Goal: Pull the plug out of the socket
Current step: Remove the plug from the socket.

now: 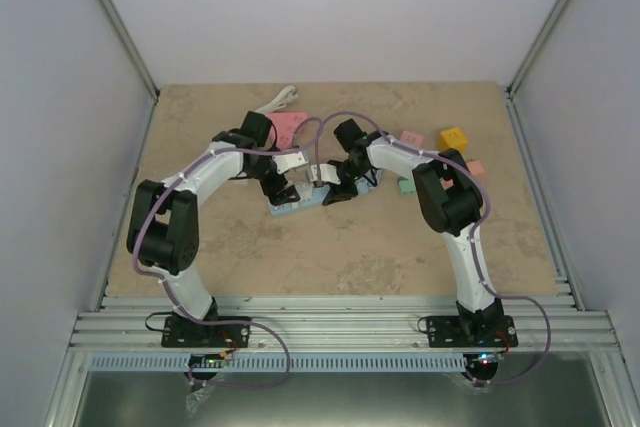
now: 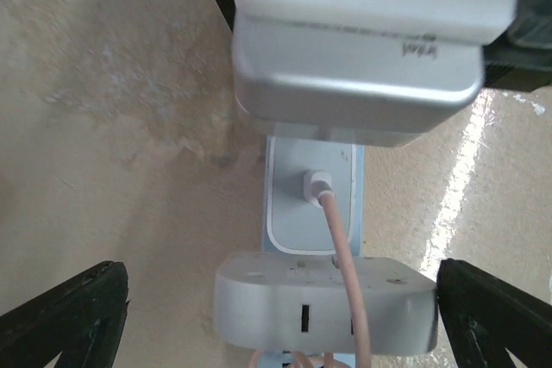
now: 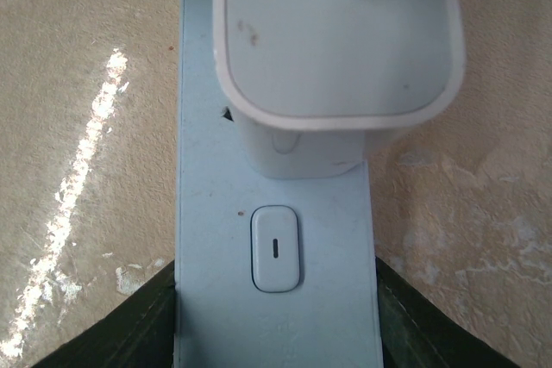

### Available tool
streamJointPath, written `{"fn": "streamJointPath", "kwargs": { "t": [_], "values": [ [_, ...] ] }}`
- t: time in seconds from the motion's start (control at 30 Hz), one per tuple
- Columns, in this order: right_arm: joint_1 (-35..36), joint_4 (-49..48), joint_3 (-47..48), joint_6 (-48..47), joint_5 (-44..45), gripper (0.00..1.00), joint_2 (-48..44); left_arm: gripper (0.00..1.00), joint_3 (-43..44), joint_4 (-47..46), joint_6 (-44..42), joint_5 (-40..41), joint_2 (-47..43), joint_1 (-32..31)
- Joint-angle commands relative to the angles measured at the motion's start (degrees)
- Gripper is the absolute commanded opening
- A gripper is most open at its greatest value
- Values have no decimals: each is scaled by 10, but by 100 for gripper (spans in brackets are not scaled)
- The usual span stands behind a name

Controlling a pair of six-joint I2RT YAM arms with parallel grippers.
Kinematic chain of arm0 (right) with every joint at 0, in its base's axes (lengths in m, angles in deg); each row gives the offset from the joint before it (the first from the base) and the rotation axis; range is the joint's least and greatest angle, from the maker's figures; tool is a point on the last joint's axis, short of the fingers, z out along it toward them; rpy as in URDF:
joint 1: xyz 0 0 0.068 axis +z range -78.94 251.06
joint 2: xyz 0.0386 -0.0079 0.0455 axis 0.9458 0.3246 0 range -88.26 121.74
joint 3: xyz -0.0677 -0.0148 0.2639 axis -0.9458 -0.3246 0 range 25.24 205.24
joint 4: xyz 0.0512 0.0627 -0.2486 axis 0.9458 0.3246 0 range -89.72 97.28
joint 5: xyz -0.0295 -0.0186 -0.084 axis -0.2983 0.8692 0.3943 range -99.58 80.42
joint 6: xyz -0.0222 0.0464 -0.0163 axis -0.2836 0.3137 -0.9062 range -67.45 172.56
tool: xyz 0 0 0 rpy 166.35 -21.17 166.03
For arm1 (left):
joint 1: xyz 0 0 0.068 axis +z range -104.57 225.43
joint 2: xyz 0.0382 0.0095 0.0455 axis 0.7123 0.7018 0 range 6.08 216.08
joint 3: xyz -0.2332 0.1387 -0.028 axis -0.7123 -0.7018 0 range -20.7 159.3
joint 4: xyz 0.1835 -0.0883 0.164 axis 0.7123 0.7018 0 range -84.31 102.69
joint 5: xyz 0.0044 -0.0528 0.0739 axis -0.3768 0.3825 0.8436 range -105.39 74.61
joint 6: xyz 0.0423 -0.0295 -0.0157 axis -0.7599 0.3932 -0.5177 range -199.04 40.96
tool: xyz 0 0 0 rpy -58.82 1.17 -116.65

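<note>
A pale blue socket strip [image 1: 290, 207] is seen lying flat on the counter [image 1: 360, 257], near its middle and angled slightly across it. A white, square plug [image 3: 336, 49] with rounded corners is seated upright on the strip's top face, its body standing proud of the surface. A pale pink cable [image 2: 347, 265] is connected at the centre of the plug's top. Just beside the plug, a white rounded switch [image 3: 275, 247], marked with a short dark line, is set into the strip.

Beige mottled tabletop [image 1: 350, 257] — pale plain walls [image 1: 340, 7] on three sides, ribbed metal rail [image 1: 340, 327] at near edge.
</note>
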Motion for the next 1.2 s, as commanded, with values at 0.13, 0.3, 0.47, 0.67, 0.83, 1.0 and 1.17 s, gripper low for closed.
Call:
{"fn": "streamJointPath", "kwargs": {
  "t": [0.13,0.3,0.47,0.67,0.83,1.0,1.17],
  "values": [
    [9,21,-30,-18,77,30,31,88,26,25,-12,0,37,2],
    [10,20,-31,-19,79,30,34,79,23,33,-15,1,45,2],
    [11,19,-32,-18,83,30,34,84,19,32,-16,7,40,3],
    [13,17,-34,-18,87,30,33,75,21,36,-15,11,42,3],
    [13,16,-35,-19,89,30,34,49,25,46,-18,11,48,3],
    [13,15,-35,-18,90,30,35,27,38,61,-26,6,48,4],
    [13,16,-34,-19,92,30,36,12,22,18,-1,52,31,3]
  ]
}}
